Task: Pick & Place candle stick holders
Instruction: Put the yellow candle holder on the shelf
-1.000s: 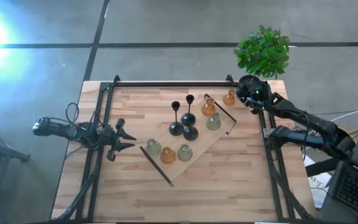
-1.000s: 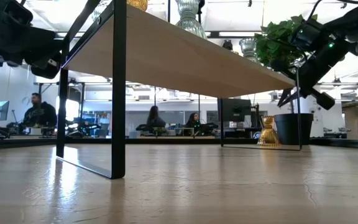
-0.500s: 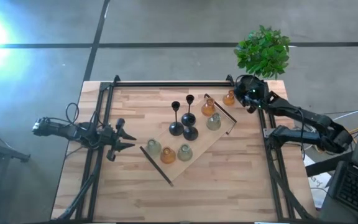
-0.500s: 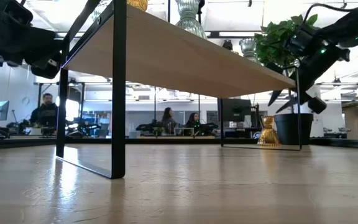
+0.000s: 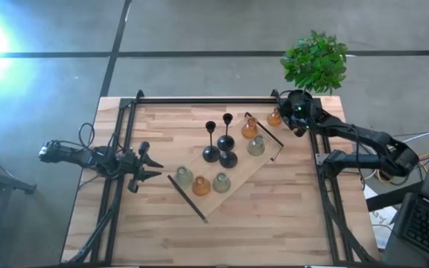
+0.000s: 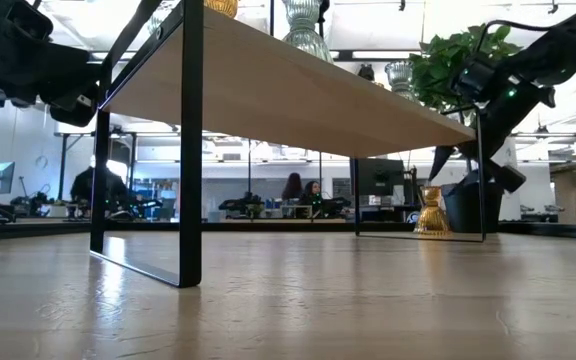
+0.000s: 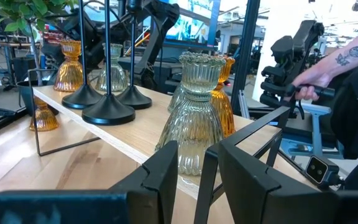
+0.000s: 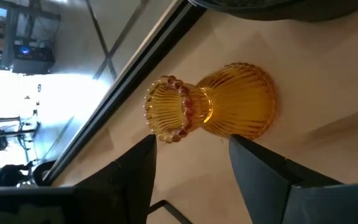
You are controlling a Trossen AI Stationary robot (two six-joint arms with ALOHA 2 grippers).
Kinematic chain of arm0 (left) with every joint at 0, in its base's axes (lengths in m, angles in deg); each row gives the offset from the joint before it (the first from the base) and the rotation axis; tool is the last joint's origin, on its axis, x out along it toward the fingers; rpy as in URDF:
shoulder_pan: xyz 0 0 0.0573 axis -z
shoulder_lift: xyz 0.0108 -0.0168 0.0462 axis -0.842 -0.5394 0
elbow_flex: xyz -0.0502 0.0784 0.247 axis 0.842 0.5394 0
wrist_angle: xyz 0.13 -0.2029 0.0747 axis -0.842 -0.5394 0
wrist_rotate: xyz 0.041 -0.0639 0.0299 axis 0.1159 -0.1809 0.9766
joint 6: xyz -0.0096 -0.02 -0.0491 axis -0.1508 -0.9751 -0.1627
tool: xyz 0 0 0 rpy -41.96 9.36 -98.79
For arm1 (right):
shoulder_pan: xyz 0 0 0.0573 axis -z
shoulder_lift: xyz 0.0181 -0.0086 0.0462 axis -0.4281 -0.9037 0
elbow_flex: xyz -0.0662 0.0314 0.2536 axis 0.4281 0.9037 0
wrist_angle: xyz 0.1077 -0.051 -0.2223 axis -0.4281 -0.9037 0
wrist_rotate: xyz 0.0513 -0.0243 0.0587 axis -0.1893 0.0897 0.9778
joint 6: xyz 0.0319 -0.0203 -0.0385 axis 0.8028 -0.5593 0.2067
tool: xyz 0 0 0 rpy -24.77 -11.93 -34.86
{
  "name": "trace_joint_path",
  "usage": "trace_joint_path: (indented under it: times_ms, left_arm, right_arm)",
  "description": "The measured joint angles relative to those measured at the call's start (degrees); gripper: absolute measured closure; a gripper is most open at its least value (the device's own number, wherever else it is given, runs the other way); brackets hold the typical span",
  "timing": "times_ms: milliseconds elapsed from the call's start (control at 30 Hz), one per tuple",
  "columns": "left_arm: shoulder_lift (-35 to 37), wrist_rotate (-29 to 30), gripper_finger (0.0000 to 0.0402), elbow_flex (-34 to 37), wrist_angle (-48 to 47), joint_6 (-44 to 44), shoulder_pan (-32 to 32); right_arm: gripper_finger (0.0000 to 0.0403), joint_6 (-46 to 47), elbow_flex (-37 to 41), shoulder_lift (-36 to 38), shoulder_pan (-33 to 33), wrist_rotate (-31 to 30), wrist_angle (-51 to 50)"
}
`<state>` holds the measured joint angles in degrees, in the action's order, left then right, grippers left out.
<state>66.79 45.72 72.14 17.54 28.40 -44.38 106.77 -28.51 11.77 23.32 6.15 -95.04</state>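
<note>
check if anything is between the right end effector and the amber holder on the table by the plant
Nothing visible is. The right end effector is open, and the amber holder shows beyond the gap between its fingers with only bare table around it. The plant pot stands behind, not between.

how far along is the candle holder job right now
Eight holders already stand on the raised wooden shelf. In hand: the right gripper, open, is lined up on the last amber holder on the table. Left: grasp it and place it. The left gripper waits, open.
</note>
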Motion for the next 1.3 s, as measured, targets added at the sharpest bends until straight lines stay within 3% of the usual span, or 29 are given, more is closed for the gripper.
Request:
trace_joint_path:
  times_ms: [233,467,800,1300]
  left_arm:
    - [0.01,0.00,0.0282,0.00,0.00,0.00,0.00]
    - [0.02,0.02,0.0282,0.00,0.00,0.00,0.00]
    - [0.02,0.00,0.0282,0.00,0.00,0.00,0.02]
    - [0.01,0.01,0.0282,0.00,0.00,0.00,0.00]
  right_arm:
    - [0.0203,1.07,0.00,-3.31,0.00,-0.02,4.27]
    - [0.0227,2.38,0.00,-5.34,0.00,-1.05,6.26]
    - [0.0262,2.09,-0.09,-3.41,0.02,-3.40,6.23]
    - [0.0259,2.54,-0.14,-3.03,0.17,-4.52,2.75]
